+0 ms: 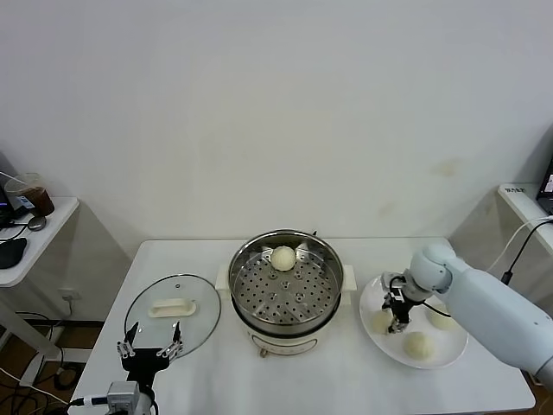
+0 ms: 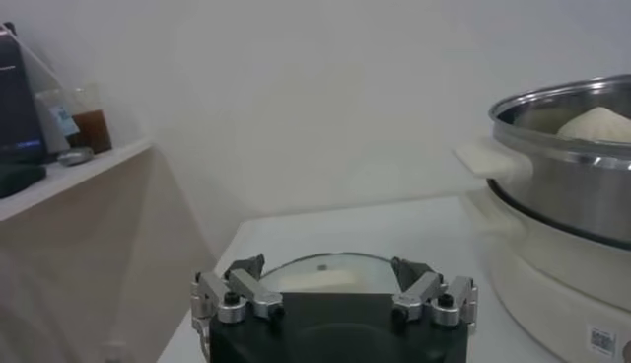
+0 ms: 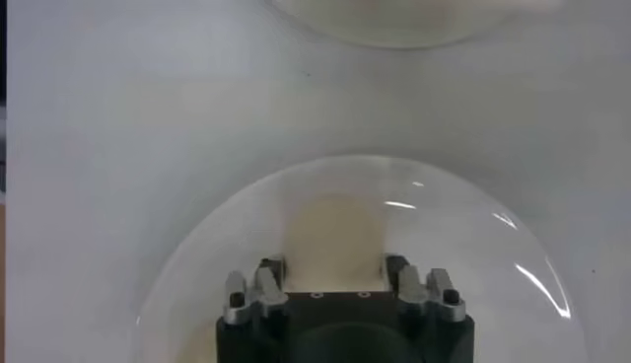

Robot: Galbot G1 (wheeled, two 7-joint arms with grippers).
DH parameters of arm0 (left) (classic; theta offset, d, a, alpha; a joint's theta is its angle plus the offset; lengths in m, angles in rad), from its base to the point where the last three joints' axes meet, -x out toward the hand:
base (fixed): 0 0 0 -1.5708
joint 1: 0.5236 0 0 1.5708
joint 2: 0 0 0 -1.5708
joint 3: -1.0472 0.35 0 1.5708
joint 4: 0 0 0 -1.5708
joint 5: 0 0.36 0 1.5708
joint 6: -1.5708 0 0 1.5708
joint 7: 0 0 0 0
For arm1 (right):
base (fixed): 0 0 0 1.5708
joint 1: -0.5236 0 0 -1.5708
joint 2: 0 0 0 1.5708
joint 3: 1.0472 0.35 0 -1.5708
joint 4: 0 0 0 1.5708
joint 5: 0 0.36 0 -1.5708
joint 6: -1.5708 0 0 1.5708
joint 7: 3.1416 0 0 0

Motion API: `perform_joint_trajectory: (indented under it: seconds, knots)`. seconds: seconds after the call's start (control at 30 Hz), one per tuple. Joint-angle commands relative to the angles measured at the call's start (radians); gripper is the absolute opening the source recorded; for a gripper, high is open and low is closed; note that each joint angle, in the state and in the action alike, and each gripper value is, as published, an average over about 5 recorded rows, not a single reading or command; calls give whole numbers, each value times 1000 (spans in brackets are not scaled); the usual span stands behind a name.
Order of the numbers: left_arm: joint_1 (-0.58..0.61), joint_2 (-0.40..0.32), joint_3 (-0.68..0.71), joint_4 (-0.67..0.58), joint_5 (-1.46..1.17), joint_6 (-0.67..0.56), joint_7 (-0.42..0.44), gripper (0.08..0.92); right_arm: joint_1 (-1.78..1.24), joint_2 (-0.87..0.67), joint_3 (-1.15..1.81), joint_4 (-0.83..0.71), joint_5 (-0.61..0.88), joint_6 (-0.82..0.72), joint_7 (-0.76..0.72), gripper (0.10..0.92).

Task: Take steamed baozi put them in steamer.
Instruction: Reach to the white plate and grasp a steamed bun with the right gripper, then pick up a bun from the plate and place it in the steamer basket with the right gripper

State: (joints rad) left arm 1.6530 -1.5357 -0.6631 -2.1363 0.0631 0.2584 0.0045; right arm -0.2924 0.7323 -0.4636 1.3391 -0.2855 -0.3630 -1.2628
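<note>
Spanning the lower head view, a white bench (image 1: 346,380) is seen. At centre stands the steamer (image 1: 286,281); one baozi (image 1: 283,257) lies at twelve o'clock on its perforated tray. At nine o'clock of the steamer a glass lid (image 1: 173,311) lies flat. At three o'clock a white plate (image 1: 413,356) carries three more baozi. The right gripper (image 1: 396,324) is lowered over the plate's nine o'clock baozi (image 3: 335,232), fingers (image 3: 268,281) flanking it; contact cannot be told. The left gripper (image 1: 151,350) hangs near the lid's six o'clock edge, fingers wide.
</note>
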Motion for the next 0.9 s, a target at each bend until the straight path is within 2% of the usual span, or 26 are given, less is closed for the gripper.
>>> perform_joint_trajectory:
  seconds: [0.03,0.23,0.37,0.57,0.9]
  knots:
    - [-4,-1,6,-2,1,0,0,823,110,-72,-57,41,69,-17,-11,540]
    - [-14,-3,15,-5,1,-1,-2,823,457,-164,-290,109,250,-49,-47,542]
    - [-16,1,19,-7,0,-2,-4,823,701,-139,-458,125,366,-67,-71,543]
    - [-27,9,25,-11,-7,-3,-6,823,922,46,-601,126,511,-129,-94,543]
    - [-24,13,24,-25,-32,-3,-10,823,927,427,-639,-17,596,-191,-89,543]
